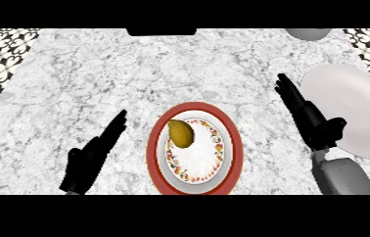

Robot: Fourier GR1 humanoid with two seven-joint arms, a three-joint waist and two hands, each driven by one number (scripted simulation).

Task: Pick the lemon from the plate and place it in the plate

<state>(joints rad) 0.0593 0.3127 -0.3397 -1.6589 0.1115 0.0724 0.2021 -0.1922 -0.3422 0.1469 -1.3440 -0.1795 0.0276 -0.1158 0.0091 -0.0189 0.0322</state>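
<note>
A single head view is provided, so no region is shared with a second view. The camera sits above the desk [86,64] and faces steeply downward onto its top. Both forearms enter from the lower edge: left hand [90,157] at lower left, right hand [307,116] at right. The red-rimmed plate [155,148] lies between the hands, near frame centre

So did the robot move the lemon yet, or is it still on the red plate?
Not yet. Nothing looks done: the lemon lies on the red-rimmed plate. Neither hand holds anything; the right hand is open between the two plates, and the left hand is open too. Grabbing the lemon and putting it on the white plate is left.
</note>
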